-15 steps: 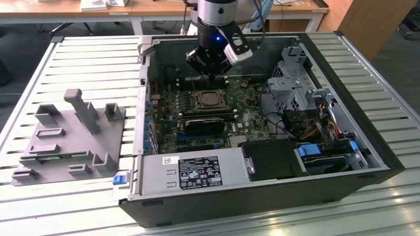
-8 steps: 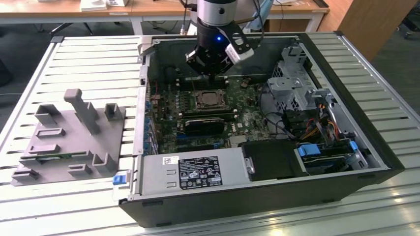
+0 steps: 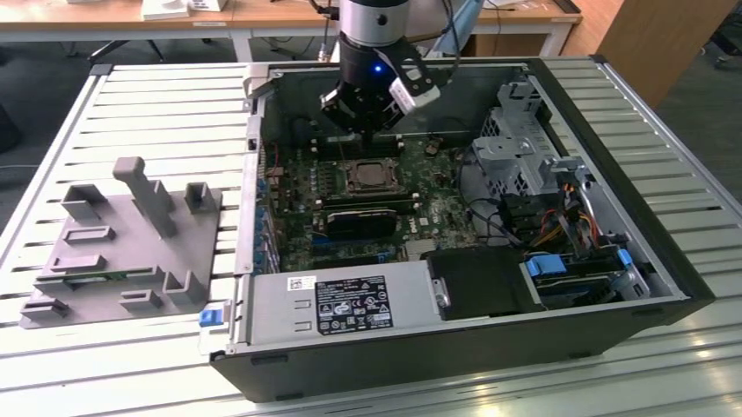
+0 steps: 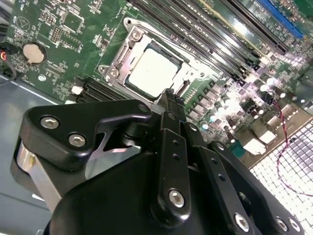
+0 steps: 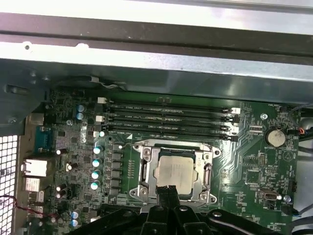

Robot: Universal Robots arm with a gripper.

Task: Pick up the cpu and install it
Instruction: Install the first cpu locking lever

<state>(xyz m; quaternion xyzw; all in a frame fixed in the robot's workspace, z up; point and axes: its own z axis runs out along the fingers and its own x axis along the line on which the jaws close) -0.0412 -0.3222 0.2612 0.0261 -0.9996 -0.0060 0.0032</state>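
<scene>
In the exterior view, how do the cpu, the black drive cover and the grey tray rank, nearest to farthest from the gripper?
1. cpu, in its socket just below the gripper.
2. black drive cover, inside the case toward the view's right.
3. grey tray, outside the case at the view's left.

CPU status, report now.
Gripper shut, empty, above the socket edge. CPU seated in socket, not held. Nothing on it; memory slots alongside.

A slatted white metal table spans the exterior view, with bright glare at its lower left and lower right. Wooden desks line the upper edge; dark floor shows at upper left.
</scene>
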